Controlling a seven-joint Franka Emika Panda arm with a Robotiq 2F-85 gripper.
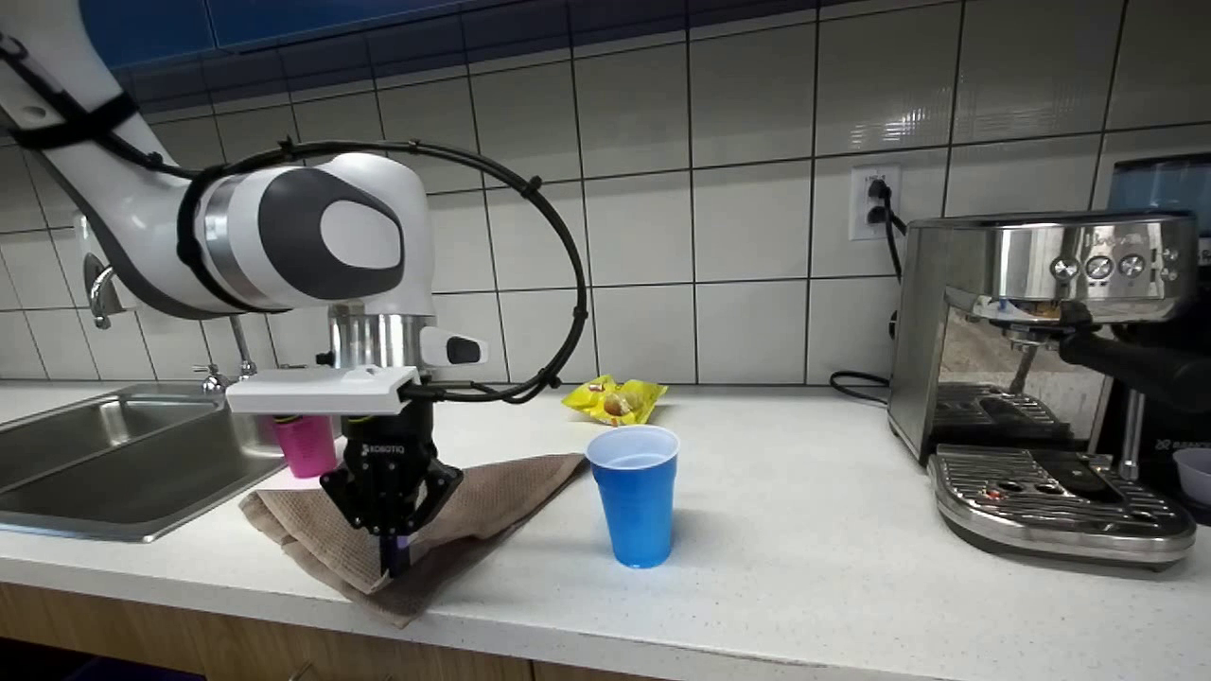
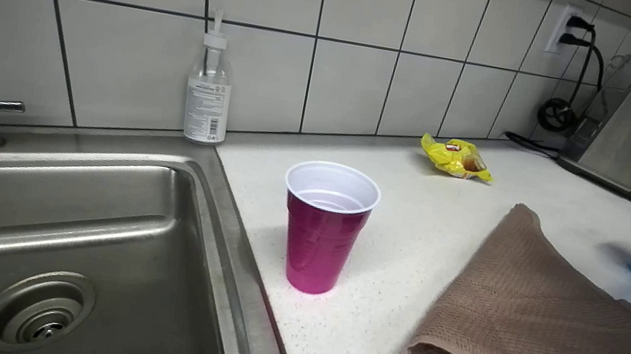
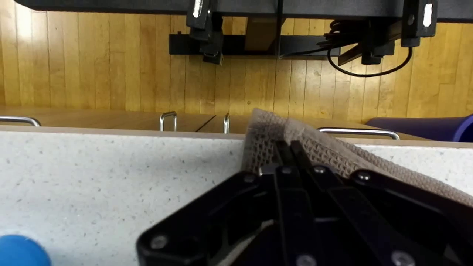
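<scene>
Brown towel (image 1: 497, 497) lies under the pincer (image 1: 394, 567) — spread to both sides.

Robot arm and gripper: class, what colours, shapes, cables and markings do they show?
The arm is white and rounded, with dark grey panels and silver bands. Black straps circle it and a black cable loops outward. A flat white box sits above the gripper, which is black and angular, with slim fingers, screw heads and white ROBOTIQ lettering.
</scene>
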